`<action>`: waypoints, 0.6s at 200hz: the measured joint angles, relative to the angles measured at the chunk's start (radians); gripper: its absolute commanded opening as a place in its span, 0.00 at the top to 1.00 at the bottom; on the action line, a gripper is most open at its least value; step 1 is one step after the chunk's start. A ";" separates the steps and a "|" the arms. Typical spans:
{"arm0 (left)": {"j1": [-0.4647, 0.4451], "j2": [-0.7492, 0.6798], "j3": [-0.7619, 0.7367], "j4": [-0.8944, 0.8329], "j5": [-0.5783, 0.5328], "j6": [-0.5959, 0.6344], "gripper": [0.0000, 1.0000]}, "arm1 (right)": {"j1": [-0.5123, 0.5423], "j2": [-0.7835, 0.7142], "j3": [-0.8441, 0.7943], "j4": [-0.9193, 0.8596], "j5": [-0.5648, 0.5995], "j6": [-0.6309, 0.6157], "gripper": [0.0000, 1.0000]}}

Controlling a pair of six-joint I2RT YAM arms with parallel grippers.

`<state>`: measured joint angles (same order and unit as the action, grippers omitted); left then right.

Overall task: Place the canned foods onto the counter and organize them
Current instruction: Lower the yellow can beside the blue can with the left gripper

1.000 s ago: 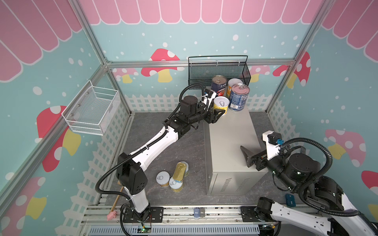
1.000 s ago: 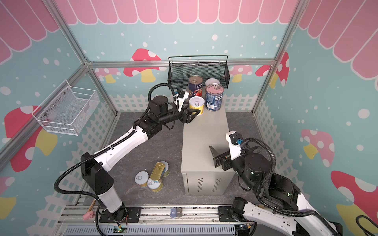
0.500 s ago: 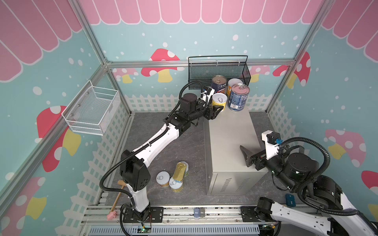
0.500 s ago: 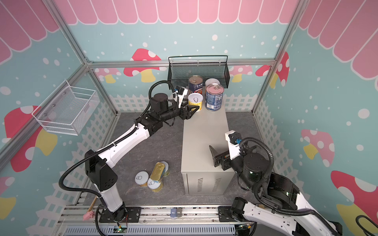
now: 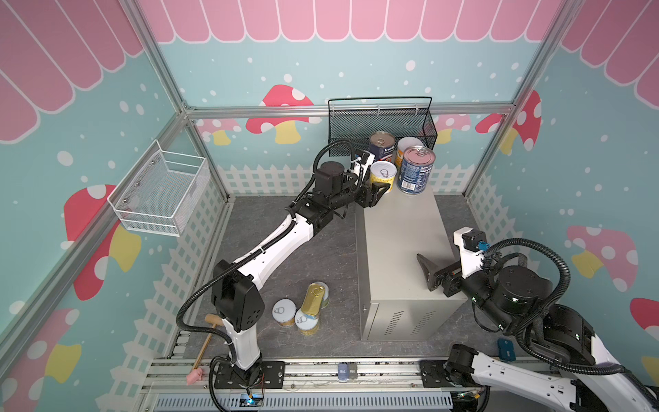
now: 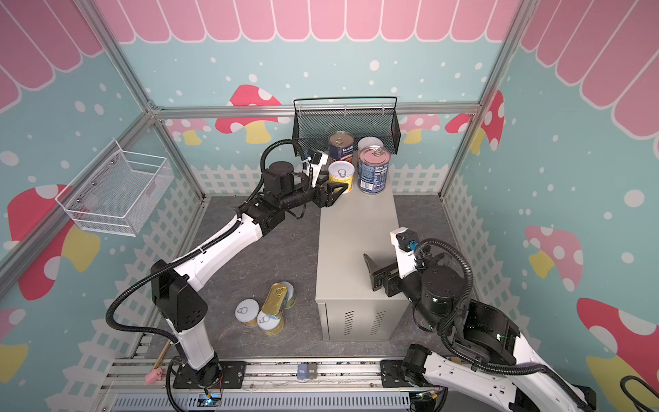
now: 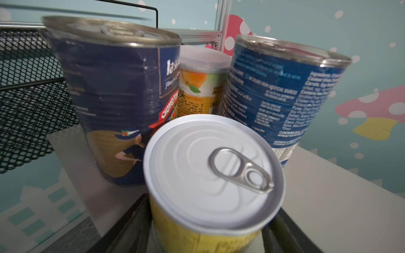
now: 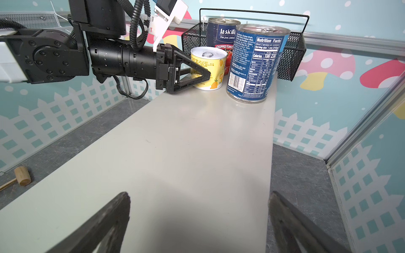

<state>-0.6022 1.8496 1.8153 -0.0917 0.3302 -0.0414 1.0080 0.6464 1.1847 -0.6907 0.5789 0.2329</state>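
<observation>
Clamping a short yellow-labelled can with a white pull-tab lid [image 8: 208, 65], the left pincer [image 5: 384, 182] has a black finger on each side of it. The can stands at the far end of the tall beige-grey metal counter [image 8: 186, 153].

The left wrist view shows what the right wrist view hides. Beyond the pincer tips, between the dark-blue tomato can [image 7: 114, 98] and the dark-blue soup can [image 7: 280, 92], stands an orange-labelled can with a white lid [image 7: 201, 83]. The right wrist view alone shows the gripped can's base down on the counter top.

Only the top views show three more yellow cans [image 5: 284, 312] on the grey floor, well back from the left pincer near its arm's base. A flat gold tin [image 5: 313, 298] lies across them.

The right pincer [image 8: 198, 195] hangs spread wide over the counter's near end, holding nothing, well apart from the cans.

The black mesh basket [image 5: 378, 121] hangs on the wall just beyond the cans at the left pincer. The white wire basket [image 5: 160, 189] hangs on the side wall, well away from both pincers.
</observation>
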 measured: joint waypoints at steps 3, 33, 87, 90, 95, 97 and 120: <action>0.000 0.001 0.001 0.000 0.000 0.000 0.28 | 0.000 0.000 0.000 0.000 0.000 0.000 0.00; 0.001 0.003 0.003 0.000 0.003 0.000 0.28 | 0.000 -0.001 0.000 0.000 0.000 0.000 0.01; 0.002 0.004 0.003 0.001 0.004 0.000 0.27 | 0.000 -0.001 0.000 0.000 0.000 0.000 0.01; 0.002 0.004 0.003 0.002 0.004 0.000 0.28 | 0.000 -0.001 0.000 0.000 0.000 0.000 0.01; 0.003 0.005 0.003 0.003 0.005 0.000 0.28 | 0.000 -0.001 0.000 0.000 0.000 0.000 0.01; 0.003 0.005 0.003 0.003 0.005 0.000 0.27 | 0.000 -0.001 0.000 0.000 0.000 0.000 0.01; 0.004 0.010 0.007 0.008 0.007 -0.001 0.27 | 0.000 -0.001 0.000 0.000 0.000 0.000 0.01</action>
<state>-0.5980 1.8599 1.8221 -0.0837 0.3374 -0.0422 1.0080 0.6453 1.1847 -0.6907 0.5785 0.2329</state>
